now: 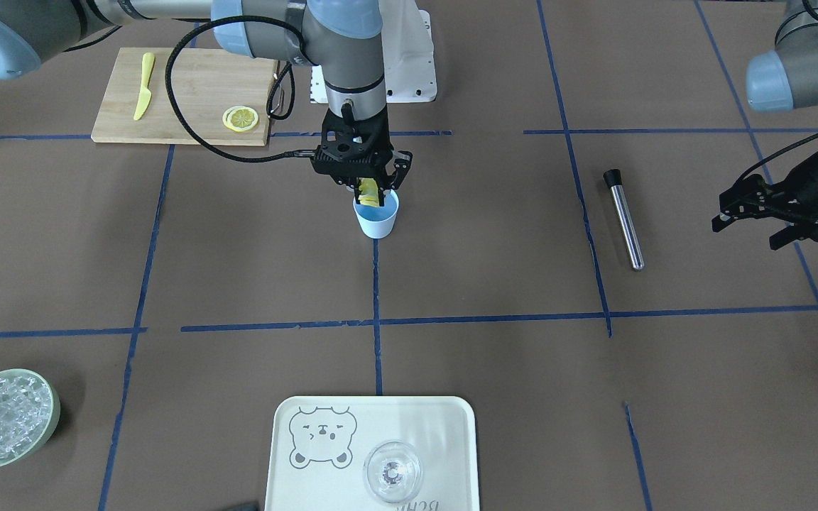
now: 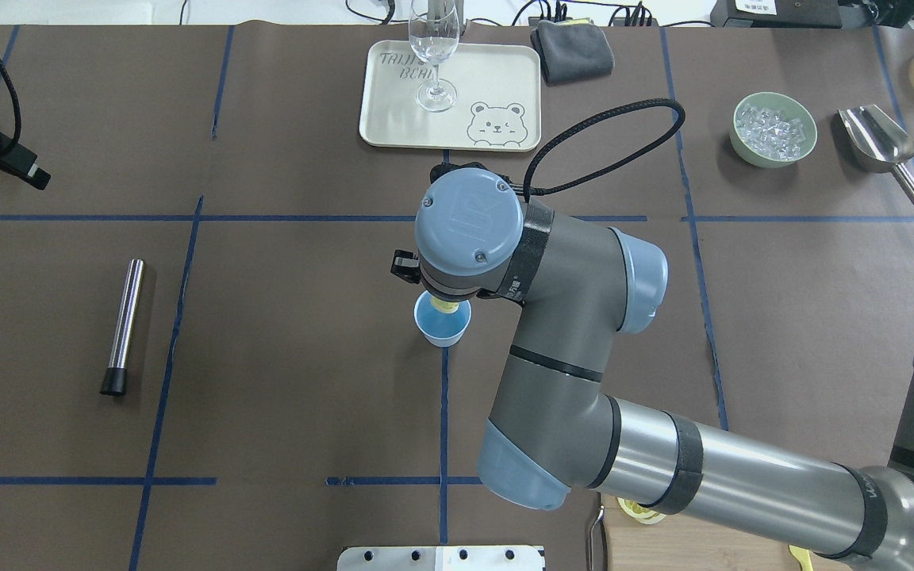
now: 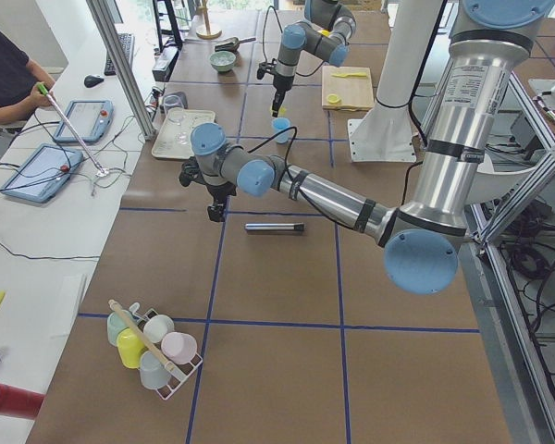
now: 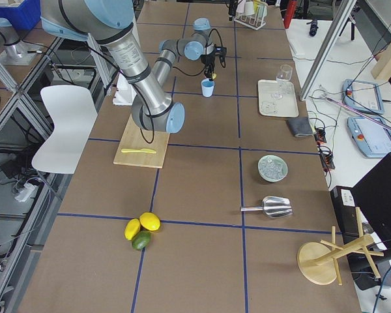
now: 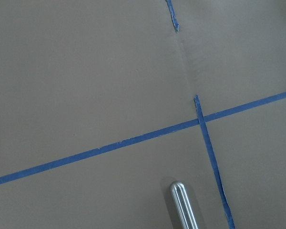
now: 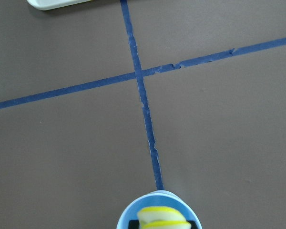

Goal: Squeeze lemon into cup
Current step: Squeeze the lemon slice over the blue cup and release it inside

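easing off the lemon (image 1: 368, 192): right gripper (image 1: 373, 196) is still holding the slice folded in half, with the rind edges showing as two yellow arcs in the right wrist view. slice is hanging right at the mouth of the cup (image 1: 376, 220), lower edge dipping just inside the rim. cup is standing upright on a blue tape line near table centre. left gripper (image 1: 748, 231) is hovering well off to the side near the metal tube (image 1: 624, 218), fingers looking spread and carrying nothing.

progress, judging from this: pick and carry are looking done and the slice is sitting over the cup. the squeeze seems to be easing now, with the slice still folded between the fingers. cannot tell if any juice is landing; the cup's inside is looking plain blue from overhead. remaining: finishing the squeeze, then probably letting go of the slice. a second slice (image 1: 241, 118) is lying unused on the cutting board (image 1: 189, 92), near the yellow knife (image 1: 143, 85).

writing: "ur" logo is showing on the right arm's round joint cap (image 2: 469, 214). tray (image 2: 505, 79) is carrying a bear drawing plus lettering reading roughly "triji" over "bchi", with the rest hiding behind the glass (image 2: 433, 47). nothing readable on the cup.
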Tool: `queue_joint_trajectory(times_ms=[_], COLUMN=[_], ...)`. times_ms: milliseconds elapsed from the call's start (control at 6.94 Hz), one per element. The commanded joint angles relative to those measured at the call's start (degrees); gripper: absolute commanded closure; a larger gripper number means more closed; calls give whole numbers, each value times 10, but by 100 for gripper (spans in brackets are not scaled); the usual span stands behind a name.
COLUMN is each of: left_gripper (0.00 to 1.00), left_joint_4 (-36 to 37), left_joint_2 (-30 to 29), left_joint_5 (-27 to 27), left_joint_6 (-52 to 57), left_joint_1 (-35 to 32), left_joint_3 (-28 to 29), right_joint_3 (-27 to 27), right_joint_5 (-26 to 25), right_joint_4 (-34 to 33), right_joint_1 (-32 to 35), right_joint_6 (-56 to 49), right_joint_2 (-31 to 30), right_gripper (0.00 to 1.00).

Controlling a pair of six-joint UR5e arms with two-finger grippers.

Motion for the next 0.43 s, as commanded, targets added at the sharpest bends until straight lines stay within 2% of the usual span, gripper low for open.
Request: queue_joint_trajectory(times_ms=[0, 288], left_gripper=[0, 0], left_joint_4=[0, 0], left_joint_2=[0, 1], left_joint_5=[0, 0], left_joint_6=[1, 1], left_joint_1=[0, 0], left_joint_3=[1, 1], right_joint_3=[-8, -9], right_joint_5=[3, 3], right_joint_4=[0, 0], right_joint_1=[0, 0], right_joint_6=[-2, -2], right_joint_2=[2, 2], right_gripper=[48, 25])
